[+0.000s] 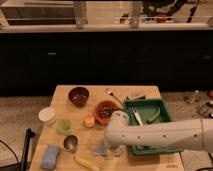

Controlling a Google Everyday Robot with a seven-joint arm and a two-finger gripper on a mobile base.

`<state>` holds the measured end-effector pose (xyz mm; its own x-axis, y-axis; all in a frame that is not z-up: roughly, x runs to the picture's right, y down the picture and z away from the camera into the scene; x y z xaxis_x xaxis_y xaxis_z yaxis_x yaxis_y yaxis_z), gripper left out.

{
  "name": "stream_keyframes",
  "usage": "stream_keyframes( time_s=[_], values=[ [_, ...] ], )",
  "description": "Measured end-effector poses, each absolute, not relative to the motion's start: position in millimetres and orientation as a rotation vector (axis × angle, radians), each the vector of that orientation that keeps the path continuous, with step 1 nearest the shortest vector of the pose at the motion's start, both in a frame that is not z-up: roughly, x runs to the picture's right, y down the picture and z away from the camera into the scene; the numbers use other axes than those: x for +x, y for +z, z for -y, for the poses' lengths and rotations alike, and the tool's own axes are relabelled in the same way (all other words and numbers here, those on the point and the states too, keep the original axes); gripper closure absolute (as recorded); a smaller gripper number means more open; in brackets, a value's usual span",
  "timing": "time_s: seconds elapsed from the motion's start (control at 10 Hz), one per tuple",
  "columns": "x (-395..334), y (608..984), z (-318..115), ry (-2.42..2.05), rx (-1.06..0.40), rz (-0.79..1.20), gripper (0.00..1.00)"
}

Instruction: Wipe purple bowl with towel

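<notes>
I've got the tool (106,149) low at table (90,135) front edge, mid; it's open. Towel (50,156) at front-left corner: soft, light, prob. pinch a top fold. Purple bowl (78,95) far-left, rigid, maybe slick.

Surface (61,101) with bowl (78,95) at 11 o'clock, tray (145,101) at 3 o'clock, towel (50,156) at 7 o'clock by the front edge, cup (70,143) just at the towel's 1 o'clock, gripper (107,149) at 6 o'clock, between cup and tray

Wood table (59,101), pincer (107,148) over its front, prob. plastic
</notes>
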<state>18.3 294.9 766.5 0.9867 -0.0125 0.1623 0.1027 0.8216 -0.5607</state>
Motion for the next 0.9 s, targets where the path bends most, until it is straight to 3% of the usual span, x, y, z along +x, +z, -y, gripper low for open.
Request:
stream_keyframes(
  time_s=[0.8,0.9],
  values=[
    [20.7,778.7,-306.4,-0.042,-0.623,0.166,0.2],
    [20.8,780.2,-307.9,-0.041,-0.627,0.168,0.25]
  ],
)
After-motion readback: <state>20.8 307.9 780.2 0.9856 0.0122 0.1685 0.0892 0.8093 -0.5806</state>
